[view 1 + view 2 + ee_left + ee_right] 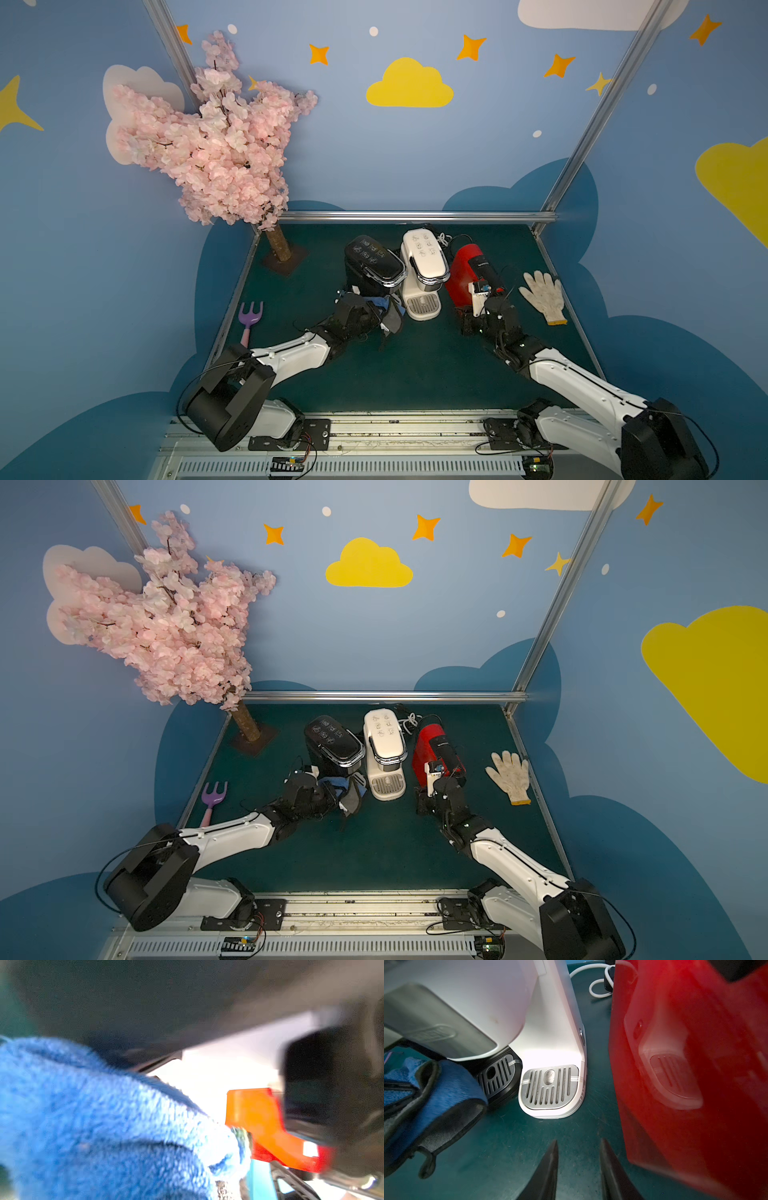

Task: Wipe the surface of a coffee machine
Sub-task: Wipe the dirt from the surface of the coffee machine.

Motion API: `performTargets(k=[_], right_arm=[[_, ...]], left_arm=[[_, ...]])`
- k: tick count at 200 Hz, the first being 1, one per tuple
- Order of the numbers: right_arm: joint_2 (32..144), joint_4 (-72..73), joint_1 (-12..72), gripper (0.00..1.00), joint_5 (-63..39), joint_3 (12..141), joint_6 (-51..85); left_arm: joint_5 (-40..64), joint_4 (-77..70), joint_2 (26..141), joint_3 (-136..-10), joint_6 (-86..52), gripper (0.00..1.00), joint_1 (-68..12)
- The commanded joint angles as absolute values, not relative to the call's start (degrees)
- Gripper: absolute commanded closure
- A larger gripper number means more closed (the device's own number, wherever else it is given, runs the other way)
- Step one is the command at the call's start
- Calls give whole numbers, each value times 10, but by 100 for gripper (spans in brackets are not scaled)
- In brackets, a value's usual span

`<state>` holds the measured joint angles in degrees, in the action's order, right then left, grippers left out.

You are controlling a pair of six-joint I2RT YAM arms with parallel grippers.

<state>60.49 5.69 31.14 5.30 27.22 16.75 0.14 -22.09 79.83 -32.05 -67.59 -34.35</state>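
Observation:
The cream-white coffee machine (424, 266) (384, 746) stands at the back middle of the green table, between two other machines. Its silver drip grille (550, 1086) faces me. My left gripper (384, 313) (345, 793) is shut on a blue and grey cloth (390, 309) (104, 1126) (446, 1093). The cloth hangs low beside the machine's left side, in front of the black machine's tray; I cannot tell whether it touches the white body (228, 1076). My right gripper (579, 1147) (467, 322) is open and holds nothing, low over the table between the white base and the red machine.
A black machine (374, 262) stands left of the white one and a red-and-black machine (467, 266) (685, 1064) right of it. A white glove (544, 295) lies far right and a purple toy fork (249, 320) far left. A blossom tree (216, 137) fills the back left corner. A white cable (598, 989) lies behind.

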Motion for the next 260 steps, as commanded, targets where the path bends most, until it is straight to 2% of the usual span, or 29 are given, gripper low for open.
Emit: performTargets(k=[1, 50, 103, 158, 205, 260], right_arm=[[600, 57, 315, 66, 48, 293, 174], [592, 50, 315, 66, 55, 293, 170], [581, 45, 315, 66, 67, 291, 169], [586, 50, 315, 66, 63, 291, 170], [595, 52, 314, 66, 62, 292, 170], [601, 54, 314, 66, 64, 293, 168]], left_arm=[[-19, -275, 818, -349, -674, 97, -344], [13, -344, 911, -405, -671, 97, -350], [5, -390, 980, -379, -659, 97, -324], [-6, -354, 947, -318, -595, 97, -235], [43, -281, 929, -369, -504, 97, -134], [49, -217, 901, -422, -448, 97, -73]])
